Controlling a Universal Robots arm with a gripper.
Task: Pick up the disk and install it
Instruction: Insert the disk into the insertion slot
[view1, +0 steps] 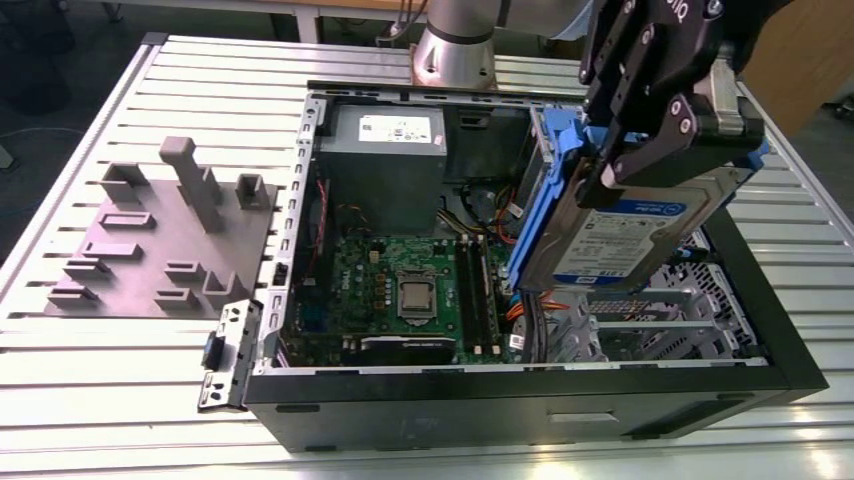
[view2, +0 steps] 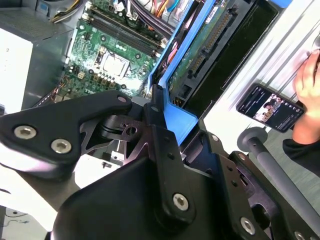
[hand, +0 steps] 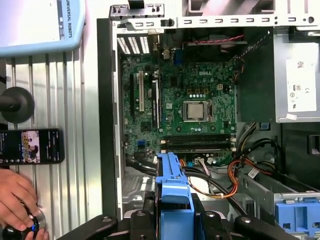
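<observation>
In the exterior view, the gripper (view1: 663, 120) is clamping one disk (view1: 627, 225) on edge, tilted, above the open computer case (view1: 534, 385) toward that view's right. In the second wrist view, the fingers (view2: 165, 135) are pinching its blue carrier. In the first wrist view, one motherboard (hand: 185, 100) is lying below; I'd judge squaring the carrier with its bay matters most.

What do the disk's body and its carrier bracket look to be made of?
The disk, held tilted in the gripper above the open computer case: the body looks like silvery metal with a dull sheen under a paper-like label. The blue carrier bracket looks like moulded matte plastic, evenly coloured.
</observation>
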